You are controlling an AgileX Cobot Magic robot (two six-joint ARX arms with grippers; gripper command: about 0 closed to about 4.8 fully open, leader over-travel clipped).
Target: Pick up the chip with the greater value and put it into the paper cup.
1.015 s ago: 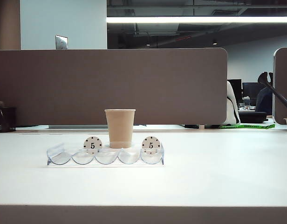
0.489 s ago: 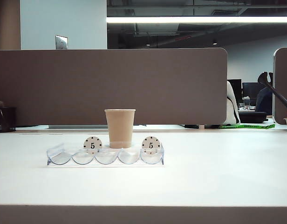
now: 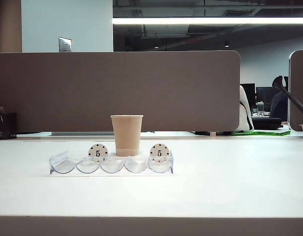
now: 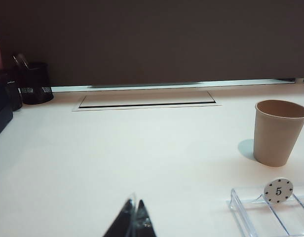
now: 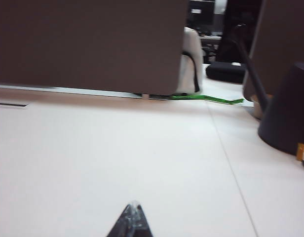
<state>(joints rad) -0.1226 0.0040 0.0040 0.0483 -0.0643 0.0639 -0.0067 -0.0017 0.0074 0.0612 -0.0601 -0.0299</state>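
I see no dark red "10" chip, only two white "5" chips (image 3: 98, 153) in the clear plastic tray (image 3: 63, 166). The tan paper cup (image 4: 280, 131) sits nearer my left gripper (image 4: 134, 215); it and my right gripper (image 5: 133, 216) are both pinched together, holding nothing

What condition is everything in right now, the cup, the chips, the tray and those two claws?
Paper cup: upright, mouth open.
Left "5" chip: on edge in tray.
Right "5" chip: on edge in tray.
Clear tray: flat on table, middle slots empty.
Left gripper: shut, empty.
Right gripper: shut, empty.
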